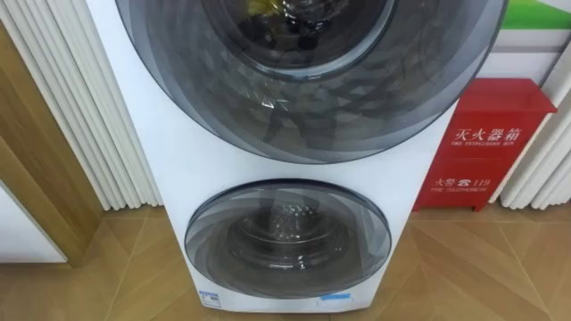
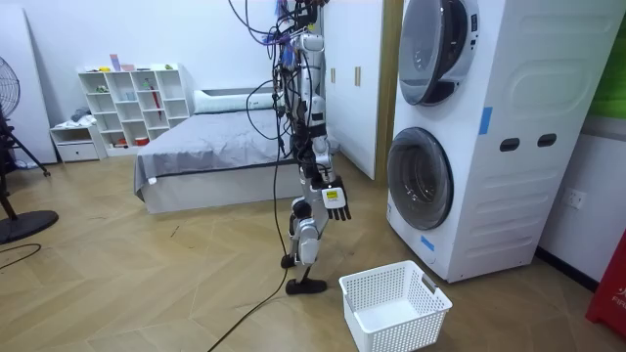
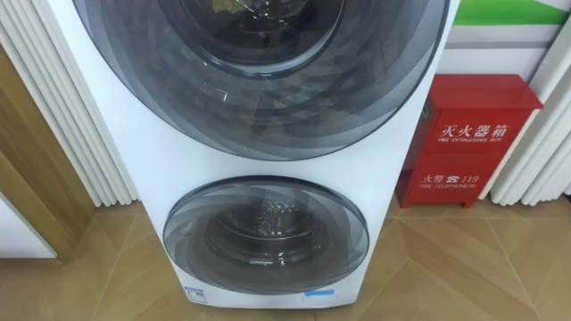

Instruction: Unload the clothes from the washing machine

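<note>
I stand facing a white stacked washing machine [image 1: 192, 152], about a step away from it in the room view. Its upper round glass door [image 1: 303, 80] is ajar and its lower round glass door [image 1: 287, 242] is shut. Behind the upper glass, at the top edge, something yellow and dark [image 1: 268, 9] lies in the drum. The lower drum shows bare metal. My right hand [image 2: 335, 200] hangs in front of me at thigh height, open and holding nothing.
A white laundry basket [image 2: 395, 305] stands on the wood floor by my feet, in front of the machine. A red fire-extinguisher cabinet [image 1: 486, 143] stands right of the machine, and white slats [image 1: 80, 116] left of it. A bed [image 2: 205, 156] is behind me.
</note>
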{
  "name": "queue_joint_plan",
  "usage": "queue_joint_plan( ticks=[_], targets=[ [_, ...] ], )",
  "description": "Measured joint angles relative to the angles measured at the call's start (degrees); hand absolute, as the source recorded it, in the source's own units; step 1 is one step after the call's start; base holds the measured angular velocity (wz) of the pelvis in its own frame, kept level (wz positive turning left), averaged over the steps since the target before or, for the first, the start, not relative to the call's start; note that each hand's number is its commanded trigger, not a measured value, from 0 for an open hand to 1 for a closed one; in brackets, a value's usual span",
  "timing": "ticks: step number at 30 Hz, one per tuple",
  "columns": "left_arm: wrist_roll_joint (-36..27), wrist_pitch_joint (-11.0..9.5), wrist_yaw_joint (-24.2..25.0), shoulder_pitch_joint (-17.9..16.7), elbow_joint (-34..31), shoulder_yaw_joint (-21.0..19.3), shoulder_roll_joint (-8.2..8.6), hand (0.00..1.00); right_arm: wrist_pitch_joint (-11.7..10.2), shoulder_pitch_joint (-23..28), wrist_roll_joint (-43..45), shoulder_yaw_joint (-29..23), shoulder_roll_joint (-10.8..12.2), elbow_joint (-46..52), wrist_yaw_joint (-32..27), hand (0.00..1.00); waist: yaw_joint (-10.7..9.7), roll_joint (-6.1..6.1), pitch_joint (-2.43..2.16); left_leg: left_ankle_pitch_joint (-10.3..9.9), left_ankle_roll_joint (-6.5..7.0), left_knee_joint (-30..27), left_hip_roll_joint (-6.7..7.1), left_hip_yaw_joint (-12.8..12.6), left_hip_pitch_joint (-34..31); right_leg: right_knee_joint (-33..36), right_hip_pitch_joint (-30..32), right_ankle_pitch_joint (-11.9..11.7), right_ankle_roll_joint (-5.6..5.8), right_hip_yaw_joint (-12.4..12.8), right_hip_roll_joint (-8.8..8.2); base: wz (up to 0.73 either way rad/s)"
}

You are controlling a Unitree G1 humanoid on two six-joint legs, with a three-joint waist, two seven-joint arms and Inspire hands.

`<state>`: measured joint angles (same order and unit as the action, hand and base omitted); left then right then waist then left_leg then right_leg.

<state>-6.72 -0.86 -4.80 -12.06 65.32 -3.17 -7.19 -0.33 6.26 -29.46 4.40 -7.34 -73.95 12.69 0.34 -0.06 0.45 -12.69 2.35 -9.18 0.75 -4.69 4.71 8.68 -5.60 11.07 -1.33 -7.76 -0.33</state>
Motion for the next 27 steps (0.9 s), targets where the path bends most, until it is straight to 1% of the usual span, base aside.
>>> queue_joint_plan(
  ticks=[18,27],
  targets=[
    [0.0,0.0,0.1,0.0,0.1,0.0,0.04,0.0,-0.3,0.0,0.5,0.0,0.0,-0.2,0.1,0.0,0.0,0.14,0.0,0.0,0.0,0.1,-0.03,0.0,0.0,0.0,0.0,0.0,0.0,0.1,0.02,0.0],
    [0.0,0.0,0.1,0.0,0.1,0.0,0.03,0.0,-0.3,0.0,0.4,0.0,0.0,-0.3,0.5,0.0,0.0,-0.03,0.0,0.0,0.0,0.0,-0.02,0.0,0.1,0.0,0.5,0.0,0.0,0.1,0.0,0.0]
  ],
)
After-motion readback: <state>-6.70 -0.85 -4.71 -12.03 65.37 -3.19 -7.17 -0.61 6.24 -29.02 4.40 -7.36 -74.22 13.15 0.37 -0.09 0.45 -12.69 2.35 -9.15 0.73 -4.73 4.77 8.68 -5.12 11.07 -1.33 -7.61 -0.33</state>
